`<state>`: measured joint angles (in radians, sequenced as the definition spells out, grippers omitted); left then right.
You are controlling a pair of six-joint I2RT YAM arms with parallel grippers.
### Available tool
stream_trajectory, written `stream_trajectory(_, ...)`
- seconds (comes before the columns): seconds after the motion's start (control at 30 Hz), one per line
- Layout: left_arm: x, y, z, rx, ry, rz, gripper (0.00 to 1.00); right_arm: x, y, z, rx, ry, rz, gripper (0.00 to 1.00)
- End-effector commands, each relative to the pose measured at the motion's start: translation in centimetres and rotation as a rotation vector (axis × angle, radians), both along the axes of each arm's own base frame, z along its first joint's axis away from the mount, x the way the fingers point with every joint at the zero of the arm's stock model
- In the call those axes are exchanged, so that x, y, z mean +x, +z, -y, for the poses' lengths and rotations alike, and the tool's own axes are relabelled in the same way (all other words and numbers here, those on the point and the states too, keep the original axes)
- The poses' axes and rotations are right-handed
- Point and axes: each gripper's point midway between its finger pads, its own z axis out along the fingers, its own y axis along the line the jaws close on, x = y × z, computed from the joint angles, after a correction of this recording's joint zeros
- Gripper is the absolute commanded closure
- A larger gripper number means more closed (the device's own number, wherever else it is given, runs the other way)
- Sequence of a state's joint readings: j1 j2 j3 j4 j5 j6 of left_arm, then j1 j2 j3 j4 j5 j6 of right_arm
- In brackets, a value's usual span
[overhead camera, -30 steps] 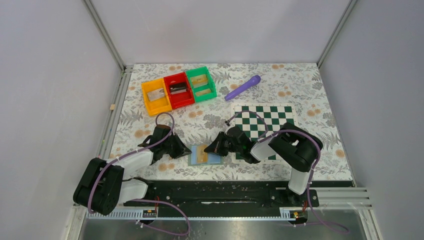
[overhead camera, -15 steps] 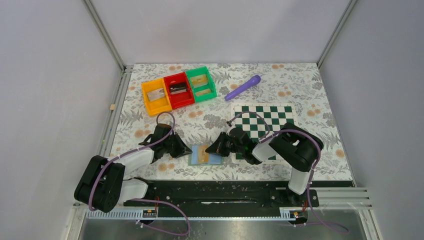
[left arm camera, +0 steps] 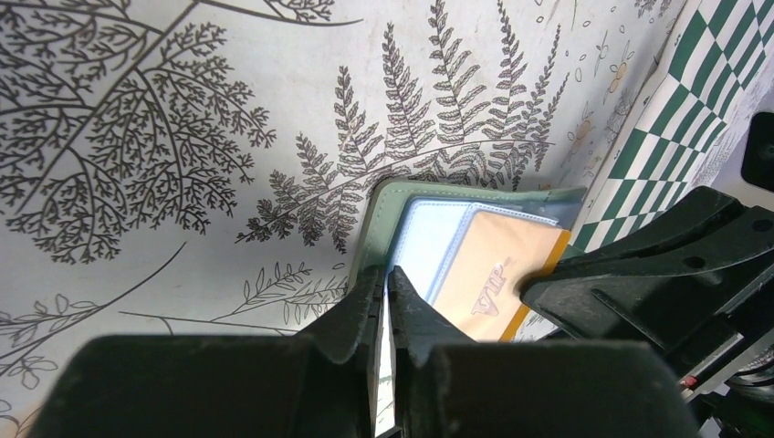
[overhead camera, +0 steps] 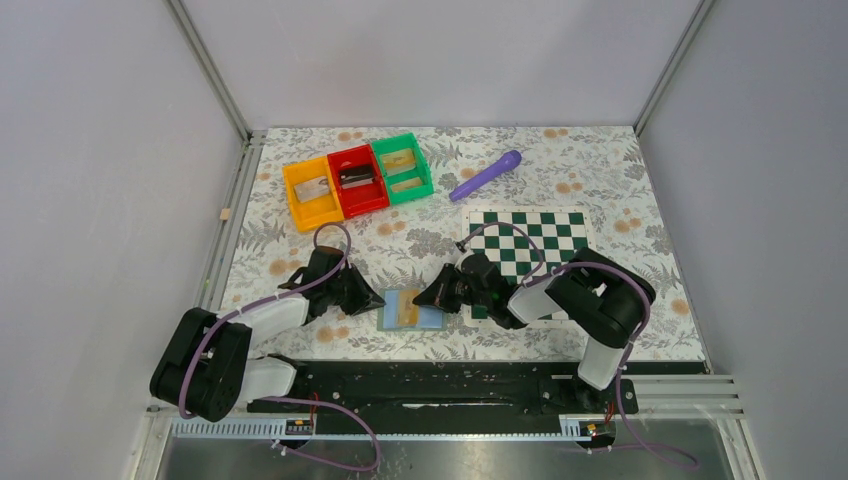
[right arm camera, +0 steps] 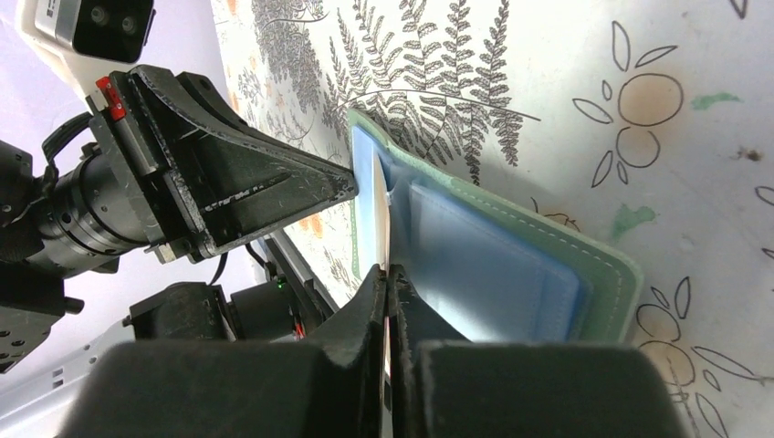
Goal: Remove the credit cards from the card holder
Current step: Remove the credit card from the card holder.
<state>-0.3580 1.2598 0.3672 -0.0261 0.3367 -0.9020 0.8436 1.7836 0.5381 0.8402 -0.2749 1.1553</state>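
Now left fingers [left arm camera: 356, 315] tight on card holder [left arm camera: 429, 246] edge, right fingers [right arm camera: 365, 310] on credit card [left arm camera: 497, 265].

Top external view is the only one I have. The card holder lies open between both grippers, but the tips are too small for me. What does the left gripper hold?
Observer: In the left wrist view, the left gripper is shut on the green-edged border of the card holder.
Operator: And the right one?
Observer: The right wrist view shows the right gripper shut on a thin pale edge, seemingly the credit card.
Operator: Any marking on that card?
Observer: Its tan face reads VIP in the left wrist view.
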Motion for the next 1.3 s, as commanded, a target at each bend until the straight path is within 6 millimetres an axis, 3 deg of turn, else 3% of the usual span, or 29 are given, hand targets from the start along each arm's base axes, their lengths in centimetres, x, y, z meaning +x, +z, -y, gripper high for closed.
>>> stream_trajectory(0.0,-2.5,-3.8,-2.9,0.164,0.034,-0.114,0.92,0.1,1.0,0.2,0.007,0.015,0.021,1.0)
stream_trajectory(0.03,-2.5,-3.9,-2.9,0.165,0.033,-0.115,0.92,0.0,1.1,0.1,0.014,0.02,0.021,1.0)
stream_trajectory(0.13,-2.5,-3.9,-2.9,0.164,0.034,-0.116,0.92,-0.1,1.1,0.0,0.021,0.027,0.018,0.87)
stream_trajectory(0.2,-2.6,-3.9,-2.9,0.164,0.036,-0.117,0.92,-0.1,1.0,0.2,0.015,0.024,0.019,0.96)
stream_trajectory(0.33,-2.5,-3.9,-2.9,0.165,0.037,-0.116,0.92,-0.2,1.0,0.4,0.001,0.022,0.021,0.89)
stream_trajectory(0.4,-2.5,-3.9,-3.0,0.167,0.041,-0.116,0.92,-0.2,0.9,0.6,-0.011,0.023,0.024,0.98)
stream_trajectory(0.47,-2.5,-3.9,-3.0,0.167,0.042,-0.114,0.92,-0.3,0.9,0.7,-0.02,0.03,0.024,0.99)
stream_trajectory(0.57,-2.5,-3.9,-3.0,0.167,0.042,-0.116,0.92,-0.5,1.3,0.4,-0.015,0.05,0.025,0.78)
stream_trajectory(0.6,-2.5,-3.9,-3.0,0.166,0.041,-0.116,0.92,-0.5,1.3,0.3,-0.016,0.052,0.024,0.81)
stream_trajectory(0.63,-2.5,-3.9,-3.0,0.166,0.041,-0.116,0.91,-0.5,1.3,0.3,-0.016,0.054,0.025,0.94)
stream_trajectory(0.67,-2.4,-3.9,-3.0,0.167,0.042,-0.115,0.92,-0.5,1.2,0.4,-0.017,0.052,0.024,1.0)
stream_trajectory(1.27,-2.5,-4.0,-3.0,0.171,0.041,-0.122,0.91,-0.7,1.5,1.7,-0.07,0.055,0.068,1.0)
